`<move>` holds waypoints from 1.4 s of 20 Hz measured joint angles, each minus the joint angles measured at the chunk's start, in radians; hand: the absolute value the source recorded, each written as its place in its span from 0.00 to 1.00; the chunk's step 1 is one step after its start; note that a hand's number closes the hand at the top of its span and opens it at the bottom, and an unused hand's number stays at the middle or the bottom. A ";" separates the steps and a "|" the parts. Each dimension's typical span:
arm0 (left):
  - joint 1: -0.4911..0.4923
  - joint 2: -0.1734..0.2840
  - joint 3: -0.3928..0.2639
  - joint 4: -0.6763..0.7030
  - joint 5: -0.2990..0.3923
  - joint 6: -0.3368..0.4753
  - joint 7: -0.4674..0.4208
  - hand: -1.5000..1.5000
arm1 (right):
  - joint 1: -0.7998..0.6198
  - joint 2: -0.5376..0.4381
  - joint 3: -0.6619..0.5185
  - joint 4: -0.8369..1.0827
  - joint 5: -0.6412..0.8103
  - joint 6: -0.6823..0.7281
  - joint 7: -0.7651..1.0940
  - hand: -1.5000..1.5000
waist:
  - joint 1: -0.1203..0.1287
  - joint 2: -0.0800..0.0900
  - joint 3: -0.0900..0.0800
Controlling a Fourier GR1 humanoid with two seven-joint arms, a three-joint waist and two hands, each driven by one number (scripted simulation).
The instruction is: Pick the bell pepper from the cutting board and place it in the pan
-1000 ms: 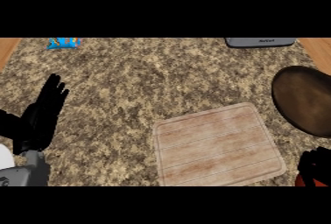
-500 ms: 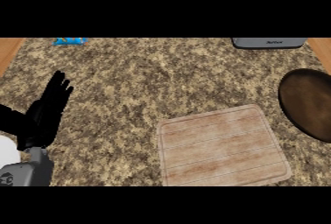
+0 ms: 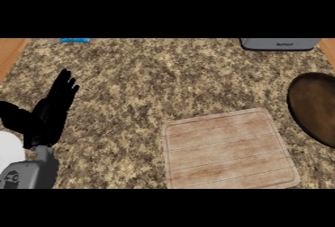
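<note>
Across the whole head view spreads the speckled brown stone counter (image 3: 163, 84), with a strip of orange wood showing at its far left corner and again at the far right corner. On the near right part of that counter lies the cutting board (image 3: 226, 150), a pale wooden slab with rounded corners and faint grooves running across it, turned slightly so that its far right corner sits highest; its top shows only bare wood, and the bell pepper cannot be seen on it or anywhere else in view. Just right of the board, cut off by the right edge, sits the dark brown round pan (image 3: 317, 108), its inside shadowed and showing nothing but its own floor. At the left edge the left hand (image 3: 52, 113) rests above its grey forearm (image 3: 29, 173), black fingers straight and pointing toward the far side, thumb spread out to the left, holding nothing and well apart from the board. A white rounded shape (image 3: 9, 148) shows beside the forearm at the left edge. At the far right a grey flat object (image 3: 280, 43) is cut by the far edge, and a small blue item (image 3: 76, 40) lies at the far left. The right hand shows nowhere in view
</note>
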 measured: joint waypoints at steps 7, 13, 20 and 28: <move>0.018 -0.014 -0.017 -0.029 -0.003 -0.008 0.002 0.50 | -0.157 -0.075 0.012 0.458 0.051 -0.143 -0.218 1.00 | 0.014 0.004 0.001; 0.006 -0.022 -0.022 -0.015 -0.015 -0.004 0.000 0.50 | -0.290 -0.091 0.081 0.809 0.111 -0.256 -0.412 1.00 | 0.018 0.006 0.002; -0.005 -0.019 -0.011 0.004 -0.009 -0.016 -0.003 0.50 | -0.427 -0.078 0.149 1.152 0.221 -0.421 -0.508 1.00 | 0.022 0.007 0.002; -0.026 -0.016 -0.005 0.014 -0.012 -0.017 -0.004 0.50 | -0.526 -0.102 0.146 1.454 0.261 -0.401 -0.474 0.00 | 0.031 0.013 0.003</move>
